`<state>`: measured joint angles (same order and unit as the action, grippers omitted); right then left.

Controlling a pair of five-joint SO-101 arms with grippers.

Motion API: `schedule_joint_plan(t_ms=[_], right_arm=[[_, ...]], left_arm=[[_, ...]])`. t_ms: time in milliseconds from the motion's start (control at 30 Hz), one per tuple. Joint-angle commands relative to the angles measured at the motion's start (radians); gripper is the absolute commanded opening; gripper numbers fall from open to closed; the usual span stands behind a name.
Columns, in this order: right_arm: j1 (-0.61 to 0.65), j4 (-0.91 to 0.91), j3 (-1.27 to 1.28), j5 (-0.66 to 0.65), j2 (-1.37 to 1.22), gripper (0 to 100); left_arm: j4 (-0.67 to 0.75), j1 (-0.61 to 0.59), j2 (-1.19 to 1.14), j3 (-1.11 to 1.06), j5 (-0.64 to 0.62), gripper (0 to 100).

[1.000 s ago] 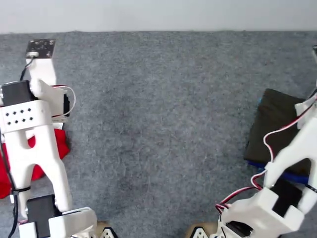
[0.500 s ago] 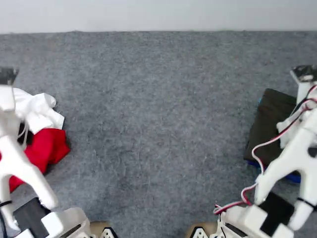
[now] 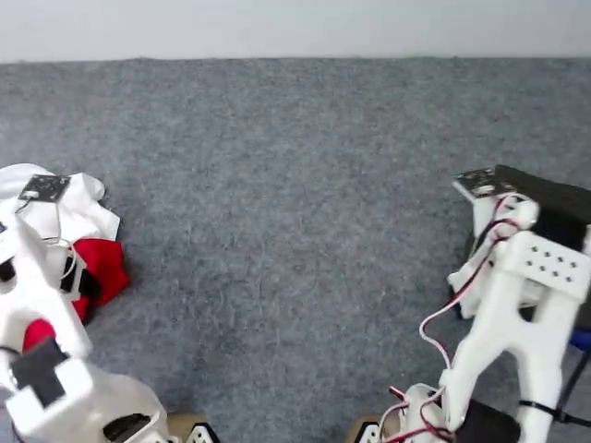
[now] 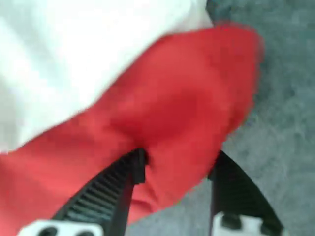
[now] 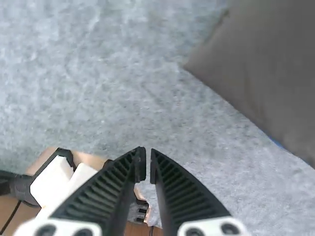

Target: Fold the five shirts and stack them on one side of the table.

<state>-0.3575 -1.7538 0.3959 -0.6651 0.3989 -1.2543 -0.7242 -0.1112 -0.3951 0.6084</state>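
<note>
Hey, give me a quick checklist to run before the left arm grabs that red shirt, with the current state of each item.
1. The left end effector is open: ok.
2. The red shirt sits between its jaws: ok.
3. The white shirt is out of the bite: cannot tell, it lies against the red one.
4. The right end effector is shut and empty: ok.
5. The dark folded shirt lies flat on the table: ok.

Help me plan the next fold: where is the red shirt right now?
In the high view the red shirt lies crumpled at the table's left edge, against the white shirt; the left wrist view shows the left gripper open over it.
</note>
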Motion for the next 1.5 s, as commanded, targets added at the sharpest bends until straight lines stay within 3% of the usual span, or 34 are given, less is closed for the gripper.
schedule_joint_plan(t_ms=[0,100,200,433,733,900,1100,1333,1467], right_arm=[[0.045,-0.039,0.005,0.008,0.068,2.4],[0.048,-0.039,0.005,0.008,0.101,2.2],[0.045,-0.039,0.005,0.008,0.125,2.2],[0.047,-0.039,0.005,0.008,0.148,2.2],[0.048,-0.039,0.005,0.057,0.145,2.1],[0.048,-0.039,0.005,0.057,0.148,2.1],[0.048,-0.039,0.005,0.061,0.148,2.1],[0.048,-0.039,0.005,0.061,0.148,2.1],[0.048,-0.039,0.005,0.061,0.148,2.1]], left_arm=[[0.035,0.009,-0.144,0.113,-0.061,21],[0.015,0.008,-0.239,0.222,-0.126,15],[-0.054,0.034,-0.255,0.323,-0.123,1],[-0.173,0.071,-0.094,0.572,-0.315,1],[-0.229,0.203,0.137,0.943,-0.433,1],[-0.233,0.361,0.183,1.184,-0.493,1],[-0.235,0.661,0.184,1.348,-0.486,1],[-0.322,0.968,0.181,1.351,-0.413,1],[-0.474,1.03,0.181,1.234,-0.41,1]])
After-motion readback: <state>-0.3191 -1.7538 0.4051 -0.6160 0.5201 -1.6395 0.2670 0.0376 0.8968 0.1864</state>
